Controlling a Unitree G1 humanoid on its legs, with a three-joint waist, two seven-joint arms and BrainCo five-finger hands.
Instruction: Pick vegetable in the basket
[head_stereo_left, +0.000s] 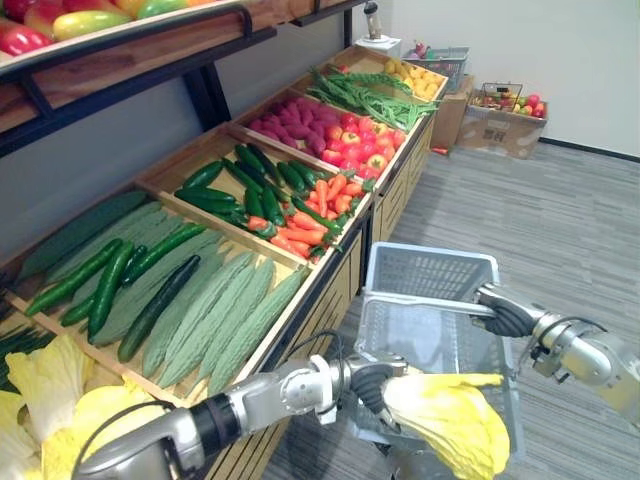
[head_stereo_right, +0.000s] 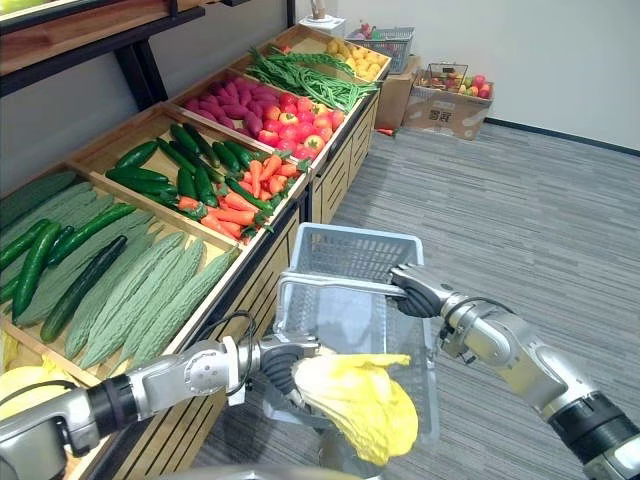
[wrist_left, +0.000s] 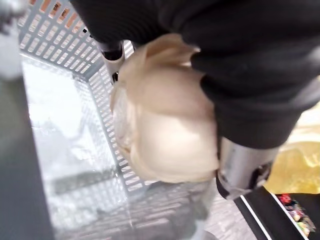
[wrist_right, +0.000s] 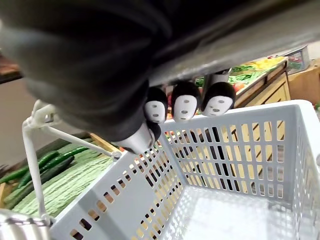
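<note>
I see the yellow cabbage (head_stereo_right: 360, 400) in my left hand (head_stereo_right: 272, 372). The fingers are curled round its pale stalk end, and the leafy end sticks out past the fingertips, away from the wrist. In the left wrist view the stalk end (wrist_left: 165, 140) sits tight against the dark cover, with the grey basket (head_stereo_right: 345, 250) just beyond it. The cabbage hangs over the basket's near end. I cannot tell whether it touches the mesh.

My left arm reaches out from the lower left, forearm roughly level, with the hand turned so the cabbage points across toward my right arm.

My right hand (head_stereo_right: 418, 292) is on the far side of the cabbage, well apart from it, clenched round the basket's thin wire handle (head_stereo_right: 340, 283). In the right wrist view its dark-tipped fingers (wrist_right: 185, 105) are folded down above the basket's open top. That arm comes in from the lower right, bent at the elbow.

Beyond my left hand stands the wooden shelf (head_stereo_left: 290, 325) with bitter gourds (head_stereo_left: 215, 315), cucumbers (head_stereo_left: 105, 280) and carrots (head_stereo_left: 310, 220).
</note>
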